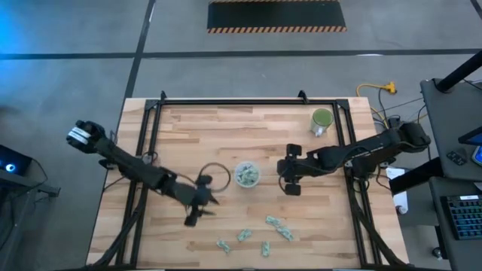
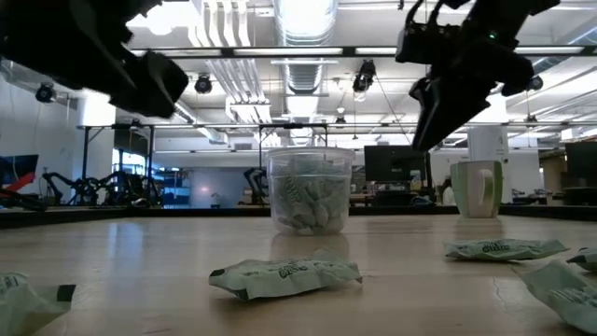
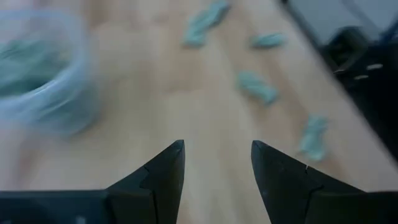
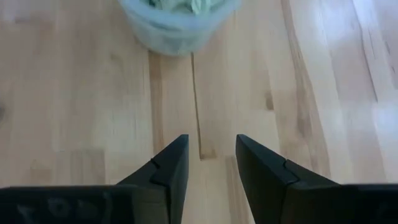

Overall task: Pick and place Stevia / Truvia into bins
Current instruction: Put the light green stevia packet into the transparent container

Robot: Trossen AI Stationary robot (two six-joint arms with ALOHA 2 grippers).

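Clear bin (image 1: 246, 175) sitting mid-tabletop holding packets, loose packets (image 1: 277, 226) lying toward the near edge, mug (image 1: 321, 120) standing by the far right corner; left gripper (image 1: 197, 213) hovering left of the bin, right gripper (image 1: 285, 178) right of it, both with fingers apart and gripping nothing.

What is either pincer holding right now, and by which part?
Nothing. The left pincer and the right pincer both stand open with bare wood showing between their fingers.
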